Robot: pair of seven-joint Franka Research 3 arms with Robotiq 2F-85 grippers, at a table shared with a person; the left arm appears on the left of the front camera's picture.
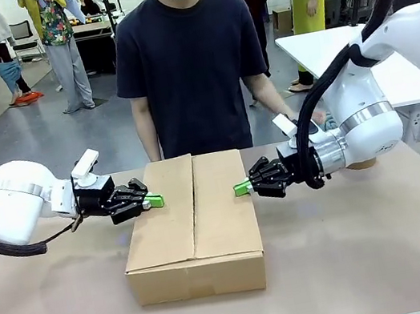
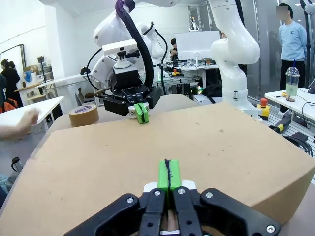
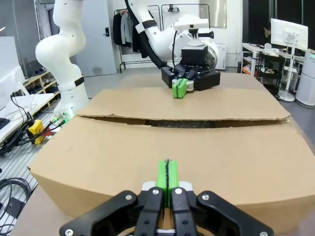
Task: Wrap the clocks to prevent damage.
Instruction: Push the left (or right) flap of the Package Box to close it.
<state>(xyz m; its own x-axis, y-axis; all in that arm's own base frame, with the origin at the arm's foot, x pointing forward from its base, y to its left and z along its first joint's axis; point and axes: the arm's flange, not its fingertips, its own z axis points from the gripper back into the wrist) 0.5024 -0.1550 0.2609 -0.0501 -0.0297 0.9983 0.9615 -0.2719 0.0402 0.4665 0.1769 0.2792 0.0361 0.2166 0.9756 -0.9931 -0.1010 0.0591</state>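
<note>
Beside the box [image 1: 190,225], one at each long top edge, the left gripper [image 1: 155,201] and right gripper [image 1: 241,189] hung clenched on nothing. Pressing both flaps down evenly, near the seam, would likely keep them flat. The box sat on the table [image 1: 374,258], flaps shut, its long axis running from the robot toward the person [image 1: 191,71].
</note>
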